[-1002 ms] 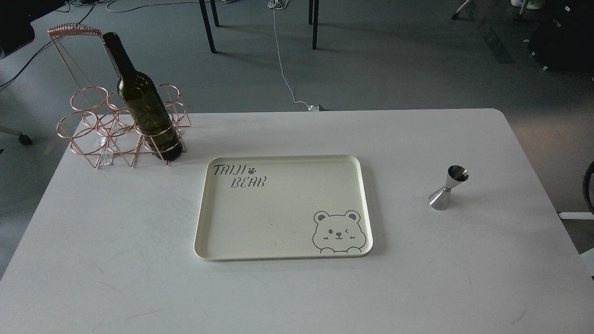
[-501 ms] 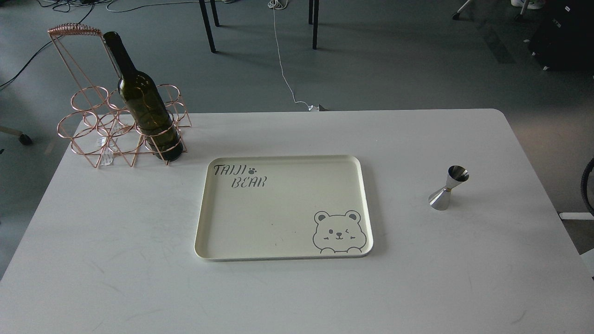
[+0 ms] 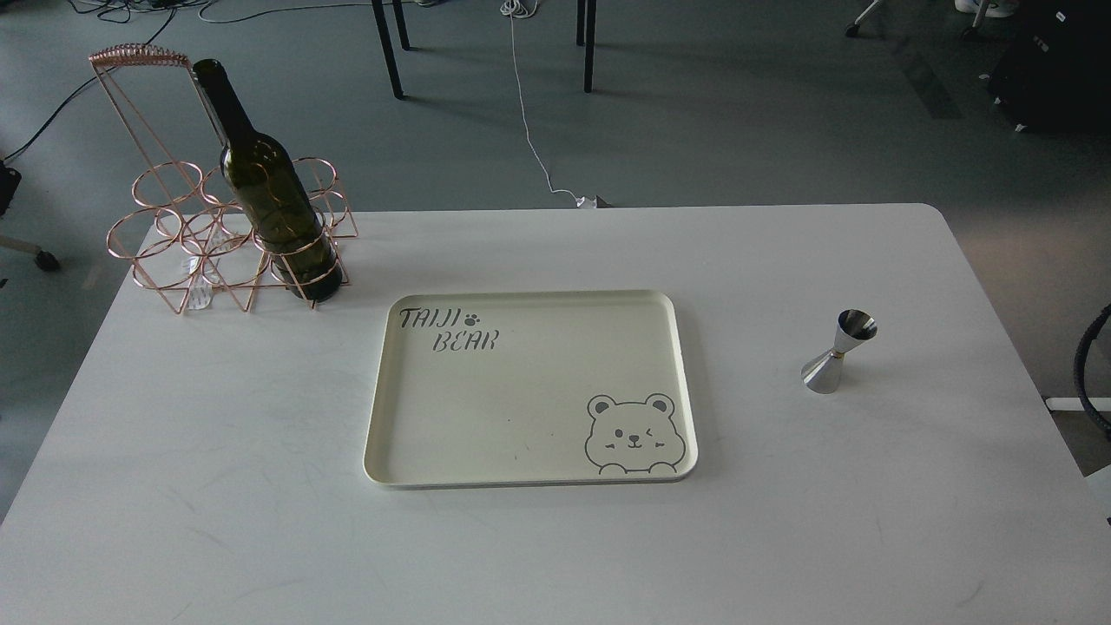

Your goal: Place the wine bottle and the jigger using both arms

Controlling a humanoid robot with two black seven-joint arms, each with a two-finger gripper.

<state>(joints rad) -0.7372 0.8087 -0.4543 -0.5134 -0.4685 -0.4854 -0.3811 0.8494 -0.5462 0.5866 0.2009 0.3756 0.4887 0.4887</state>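
Neither arm's working end shows in the head view; only a small dark piece of the left arm pokes in at the left edge, and a thin dark curved cable [image 3: 1090, 369] at the right edge, beside the table's right side. So both claws are out of sight and I can't tell whether they're apart, together or gripping anything.

White table [image 3: 781, 538] w/ rounded far-right corner. Wine bottle [image 3: 269, 195], dark olive-green, no label, stands in the front-right ring of a rose-gold wire bottle rack [image 3: 187, 221] at the far-left corner; the bottle leans a bit, neck toward the rack's tall handle [image 3: 139, 57]. The rack's other rings hold no bottles.

Cream tray [image 3: 382, 434] sits mid-table, slightly left of centre, printed "TAIJI BEAR" at its far-left corner and a winking bear face [image 3: 632, 434] at its near-right corner. Nothing lies on it.

Jigger [image 3: 838, 351], shiny silver, hourglass shape, stands upright near the right edge, well apart from the tray and rack, w/ bare tabletop between.

Beyond the far edge: grey floor, a white cable [image 3: 531, 130] running to a plug by the table edge, and black furniture legs [image 3: 389, 48].
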